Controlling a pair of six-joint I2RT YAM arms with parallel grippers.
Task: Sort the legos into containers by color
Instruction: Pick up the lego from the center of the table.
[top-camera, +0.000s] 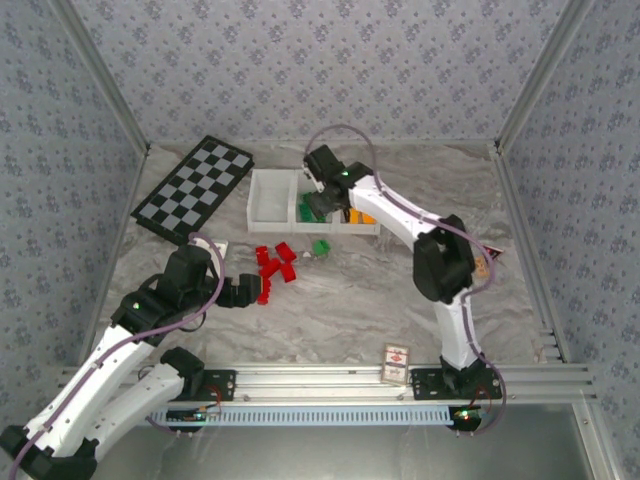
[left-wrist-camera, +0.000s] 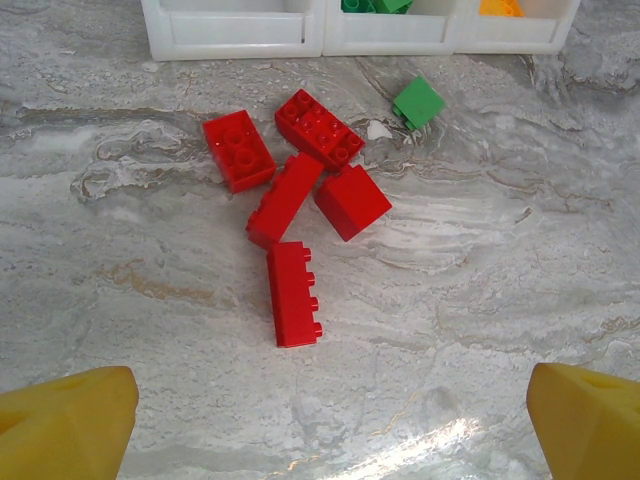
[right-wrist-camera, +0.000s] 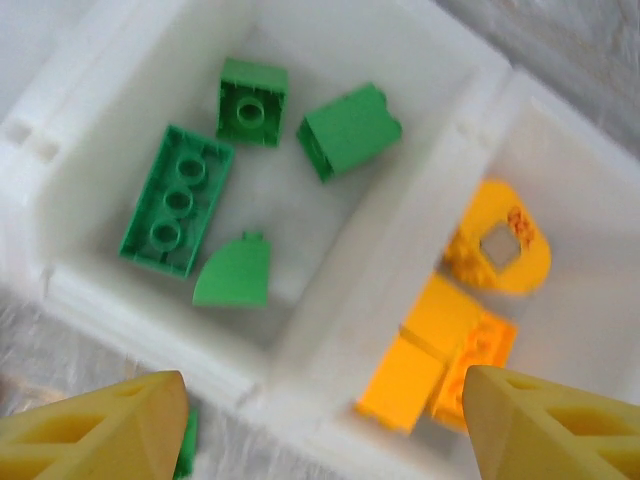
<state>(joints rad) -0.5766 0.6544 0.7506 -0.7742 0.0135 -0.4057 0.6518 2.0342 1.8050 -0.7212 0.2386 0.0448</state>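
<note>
R gripper (right-wrist-camera: 322, 382), jaws apart, over containers (right-wrist-camera: 400, 240) (L gripper (left-wrist-camera: 330, 385) same, but over table); marbled table (left-wrist-camera: 480, 280), floral walls (top-camera: 320, 60)

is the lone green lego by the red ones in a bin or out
Out. The green lego lies on the marbled table just in front of the wall of the white tray, apart from the red legos.

Left end effector (left-wrist-camera: 330, 430) and right end effector (right-wrist-camera: 322, 415) both spread wide.
</note>
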